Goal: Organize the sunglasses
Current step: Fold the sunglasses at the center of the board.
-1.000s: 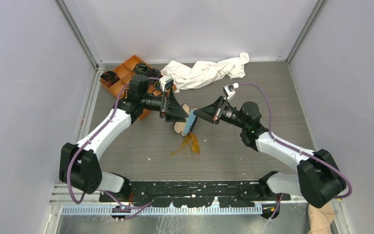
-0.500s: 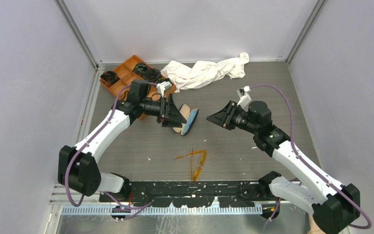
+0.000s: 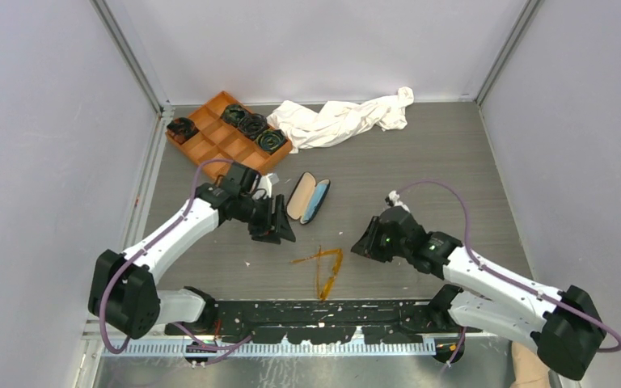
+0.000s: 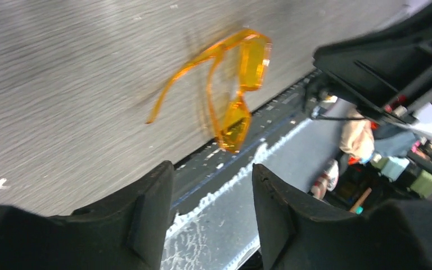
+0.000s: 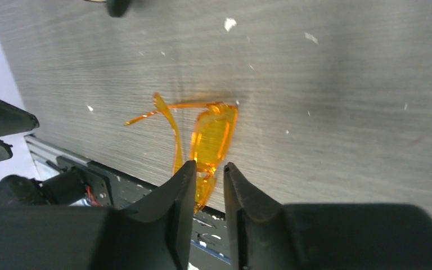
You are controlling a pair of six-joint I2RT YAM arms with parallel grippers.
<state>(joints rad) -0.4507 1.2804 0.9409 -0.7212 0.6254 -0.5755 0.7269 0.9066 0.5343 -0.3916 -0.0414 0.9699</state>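
The sunglasses (image 3: 325, 269), amber with thin arms unfolded, lie flat on the grey table close to its near edge, one lens end reaching the edge. They also show in the left wrist view (image 4: 236, 79) and the right wrist view (image 5: 211, 135). My left gripper (image 3: 279, 232) hovers up-left of them, jaws wide apart and empty (image 4: 211, 169). My right gripper (image 3: 362, 246) sits just right of them, pointing at the lenses. Its jaws (image 5: 209, 166) stand a narrow gap apart with nothing between them.
The black oval case (image 3: 298, 196) lies open behind the sunglasses, a light blue cloth (image 3: 318, 202) in its right half. An orange tray (image 3: 210, 141) with dark items sits at the back left, a white rag (image 3: 344, 117) at the back. A black rail (image 3: 315, 311) borders the near edge.
Both grippers pulled back from the case toward the near side. The right gripper went from shut to slightly open. The sunglasses went from below the case to flat by the near edge.
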